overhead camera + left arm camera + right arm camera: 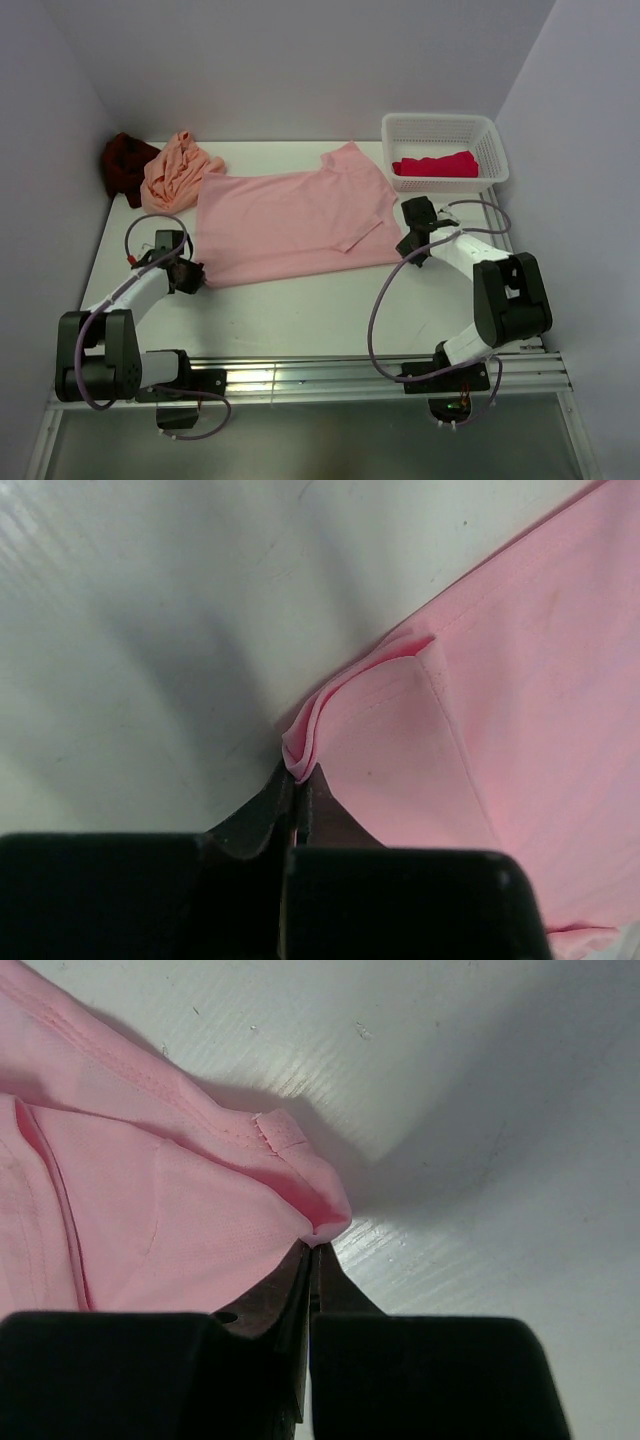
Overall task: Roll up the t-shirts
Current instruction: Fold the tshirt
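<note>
Right now my left gripper (300, 776) is clamped on the near-left corner of the light pink cloth t-shirt (290, 225) and my right gripper (314, 1247) on its right edge, I judge to keep it flat on the white counter (300, 310) for rolling. Beyond, a crumpled peach-orange t-shirt (175, 172) and a dark maroon t-shirt (124, 165) wait far-left; a crimson-pink t-shirt (436, 165) lies in the white lattice plastic basket (440, 122).

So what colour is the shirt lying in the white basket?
The shirt in the basket is crimson-pink, clearest in the top external view.
</note>
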You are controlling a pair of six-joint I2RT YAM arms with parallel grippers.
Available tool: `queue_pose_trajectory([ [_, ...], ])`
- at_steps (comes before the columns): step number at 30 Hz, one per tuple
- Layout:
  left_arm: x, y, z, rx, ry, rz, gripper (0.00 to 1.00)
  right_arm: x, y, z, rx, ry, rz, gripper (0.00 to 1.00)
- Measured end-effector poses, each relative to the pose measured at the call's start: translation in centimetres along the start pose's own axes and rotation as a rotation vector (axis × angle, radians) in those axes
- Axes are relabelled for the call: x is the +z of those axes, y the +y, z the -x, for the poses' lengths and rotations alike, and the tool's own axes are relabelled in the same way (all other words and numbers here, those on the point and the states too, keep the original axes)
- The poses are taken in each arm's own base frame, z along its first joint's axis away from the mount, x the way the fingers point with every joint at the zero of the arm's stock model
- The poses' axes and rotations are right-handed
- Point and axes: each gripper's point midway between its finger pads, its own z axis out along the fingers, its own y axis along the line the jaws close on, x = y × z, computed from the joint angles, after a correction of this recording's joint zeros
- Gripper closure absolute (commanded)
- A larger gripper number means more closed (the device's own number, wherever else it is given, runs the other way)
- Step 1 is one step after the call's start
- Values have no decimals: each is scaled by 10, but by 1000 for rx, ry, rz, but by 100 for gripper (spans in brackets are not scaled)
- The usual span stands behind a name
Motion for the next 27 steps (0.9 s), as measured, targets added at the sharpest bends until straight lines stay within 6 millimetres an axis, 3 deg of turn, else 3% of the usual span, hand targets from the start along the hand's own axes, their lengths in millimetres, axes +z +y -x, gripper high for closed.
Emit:
queue_pose_trajectory([
  [3, -6, 1, 0, 18, 16, 32, 100, -8, 3, 3, -8, 16, -13, 100],
  [5, -15, -8, 5, 28, 22, 46, 100, -20, 17, 14, -10, 10, 4, 100],
  [8, -35, -39, 22, 37, -1, 5, 100, -52, 58, 46, 3, -55, 116, 100],
  [10, -53, -60, 35, 32, -38, -54, 100, -80, 73, 65, 20, -114, 198, 100],
  [12, -71, -69, 43, 29, -74, -112, 99, -104, 73, 73, 32, -158, 258, 100],
  [14, -83, -66, 44, 29, -95, -150, 100, -116, 65, 73, 40, -179, 286, 100],
  [16, -80, -52, 37, 31, -96, -160, 100, -105, 51, 62, 32, -165, 266, 100],
  [22, -28, 28, -11, 89, 57, 78, 100, -34, -23, -11, -53, 19, 18, 100],
  [24, -25, 38, -15, 100, 74, 107, 100, -29, -42, -25, -68, 49, -27, 100],
  [27, -28, 37, -14, 110, 69, 94, 100, -32, -47, -27, -64, 46, -22, 100],
])
